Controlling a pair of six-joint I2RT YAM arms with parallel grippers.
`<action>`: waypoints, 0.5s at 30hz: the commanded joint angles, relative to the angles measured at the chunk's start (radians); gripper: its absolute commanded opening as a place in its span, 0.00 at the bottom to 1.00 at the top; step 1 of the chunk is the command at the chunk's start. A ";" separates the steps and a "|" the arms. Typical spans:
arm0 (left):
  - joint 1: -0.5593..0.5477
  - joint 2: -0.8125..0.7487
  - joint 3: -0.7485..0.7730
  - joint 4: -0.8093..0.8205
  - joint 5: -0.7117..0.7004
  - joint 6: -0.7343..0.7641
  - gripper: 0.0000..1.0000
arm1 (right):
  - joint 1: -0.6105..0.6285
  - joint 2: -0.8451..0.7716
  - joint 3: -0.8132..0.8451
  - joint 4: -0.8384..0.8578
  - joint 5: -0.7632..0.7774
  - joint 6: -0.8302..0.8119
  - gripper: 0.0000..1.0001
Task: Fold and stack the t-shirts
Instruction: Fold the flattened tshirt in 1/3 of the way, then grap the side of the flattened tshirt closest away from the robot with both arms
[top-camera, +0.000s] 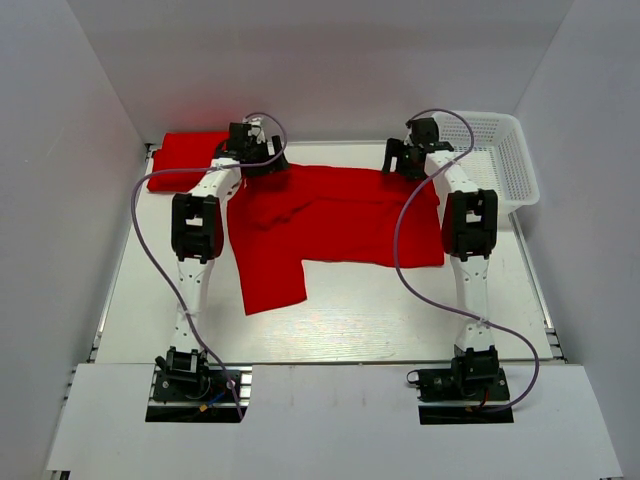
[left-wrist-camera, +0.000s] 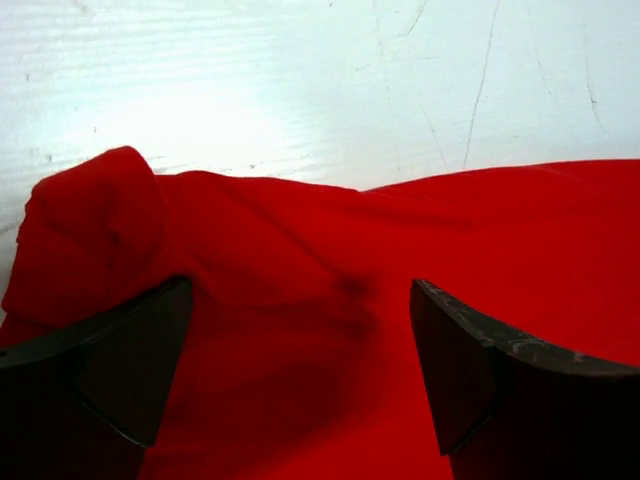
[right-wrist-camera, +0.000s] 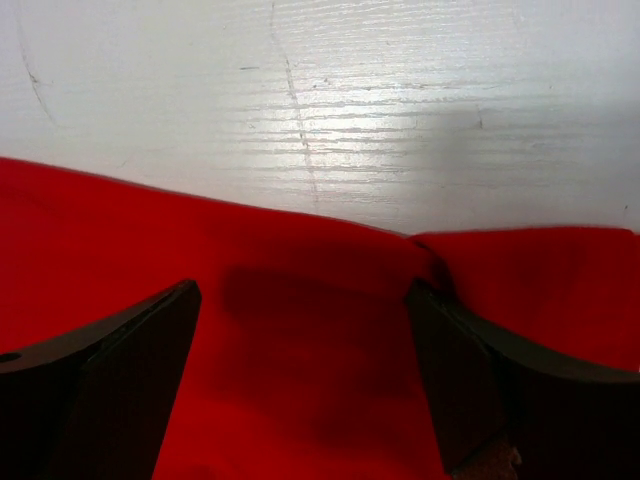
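A bright red t-shirt (top-camera: 330, 215) lies spread across the middle of the table, one part hanging toward the near side at the left. A folded red t-shirt (top-camera: 185, 160) lies at the far left. My left gripper (top-camera: 262, 160) is open just above the spread shirt's far left edge; the left wrist view shows red cloth (left-wrist-camera: 300, 330) between its wide-apart fingers. My right gripper (top-camera: 405, 160) is open over the shirt's far right edge; the right wrist view shows cloth (right-wrist-camera: 300, 350) between its fingers, with a small fold beside the right finger.
A white mesh basket (top-camera: 500, 160) stands at the far right, next to the right gripper. White walls close the table on the left, back and right. Bare table top (top-camera: 400, 310) lies near the shirt's near edge.
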 joint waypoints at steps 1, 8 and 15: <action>-0.012 -0.007 0.081 -0.018 0.035 0.081 1.00 | 0.007 -0.071 0.031 0.030 0.019 -0.109 0.90; -0.012 -0.144 0.141 -0.075 -0.028 0.184 1.00 | 0.062 -0.224 -0.018 0.019 0.048 -0.234 0.90; -0.090 -0.364 -0.032 -0.244 -0.164 0.361 1.00 | 0.112 -0.434 -0.202 -0.036 0.078 -0.245 0.90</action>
